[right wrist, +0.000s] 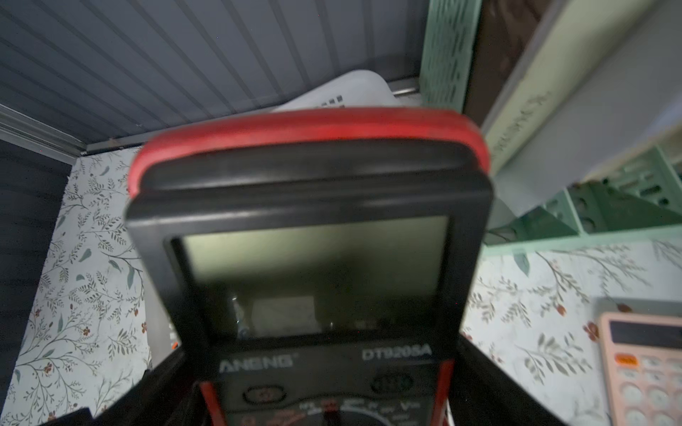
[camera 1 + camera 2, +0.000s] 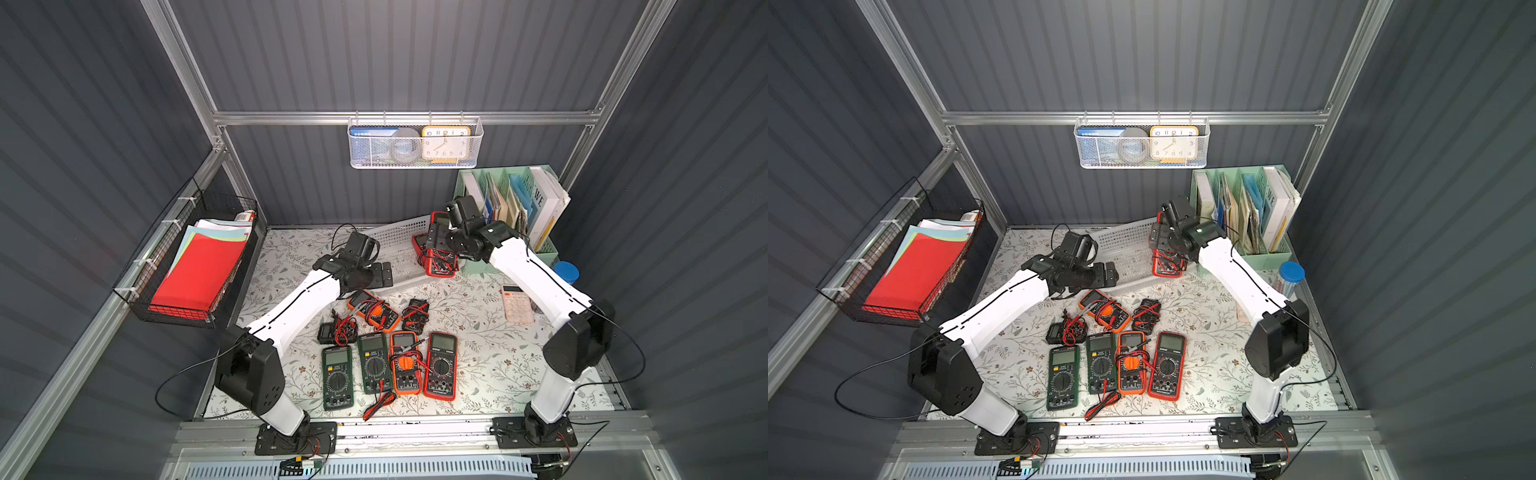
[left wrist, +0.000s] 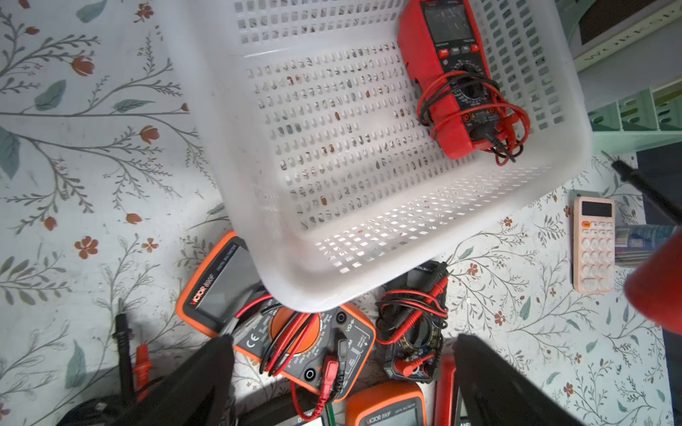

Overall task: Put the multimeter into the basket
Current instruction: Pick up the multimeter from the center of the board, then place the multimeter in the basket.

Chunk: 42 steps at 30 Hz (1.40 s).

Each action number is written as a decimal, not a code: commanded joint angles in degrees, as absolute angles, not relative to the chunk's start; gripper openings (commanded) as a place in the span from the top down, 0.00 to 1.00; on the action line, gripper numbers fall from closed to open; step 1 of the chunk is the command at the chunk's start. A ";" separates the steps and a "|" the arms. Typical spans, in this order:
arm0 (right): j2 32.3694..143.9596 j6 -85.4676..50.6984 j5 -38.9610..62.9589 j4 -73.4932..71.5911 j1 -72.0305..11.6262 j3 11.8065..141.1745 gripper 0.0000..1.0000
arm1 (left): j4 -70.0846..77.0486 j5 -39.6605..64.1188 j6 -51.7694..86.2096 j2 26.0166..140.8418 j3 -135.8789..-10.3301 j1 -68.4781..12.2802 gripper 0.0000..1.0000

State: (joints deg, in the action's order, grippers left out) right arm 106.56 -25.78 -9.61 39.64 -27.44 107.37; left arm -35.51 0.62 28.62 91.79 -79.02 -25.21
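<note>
Counting multimeters gives nine. Seven lie loose on the bench (image 2: 490,374). The front row holds a green multimeter (image 2: 337,376), a second green multimeter (image 2: 374,365), an orange multimeter (image 2: 405,368) and a red bench multimeter (image 2: 441,365). Behind them sit a small black multimeter (image 2: 334,332), a tilted orange multimeter (image 2: 374,311) and a second small black multimeter (image 2: 415,316). The eighth, a lead-wrapped red multimeter (image 3: 461,85), lies flat at the right end of the basket (image 3: 332,280).

The ninth, the held multimeter (image 1: 313,258), is red with a black face. It sits between the jaws of the right tool (image 1: 321,369), which press against both of its sides and grasp it. Its screen end sticks out past the fingertips toward the back wall. In both top views the right tool and this meter hang over the basket's right end and cover most of the meter lying there.

There are two tools. The left tool (image 3: 343,343) is released, its jaws spread wide with nothing between them. It hovers at the basket's left end, well apart from the held multimeter.

There is one of each other thing: a pink calculator (image 2: 515,305), a blue-lidded jar (image 2: 566,272), a green file rack (image 2: 1266,261), a white wire basket (image 2: 415,145) on the back wall and a black wire basket (image 2: 174,311) of coloured paper at the left.
</note>
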 commanded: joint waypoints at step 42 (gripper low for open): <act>142.82 -7.55 -5.65 38.93 -29.07 134.29 0.35 | -36.29 3.69 27.09 89.31 -80.42 -21.36 0.01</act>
State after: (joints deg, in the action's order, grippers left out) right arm 142.10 -8.25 -3.18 35.75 -29.10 131.98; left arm -35.59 3.07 26.70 91.33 -79.02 -21.69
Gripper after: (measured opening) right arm 0.954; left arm 0.992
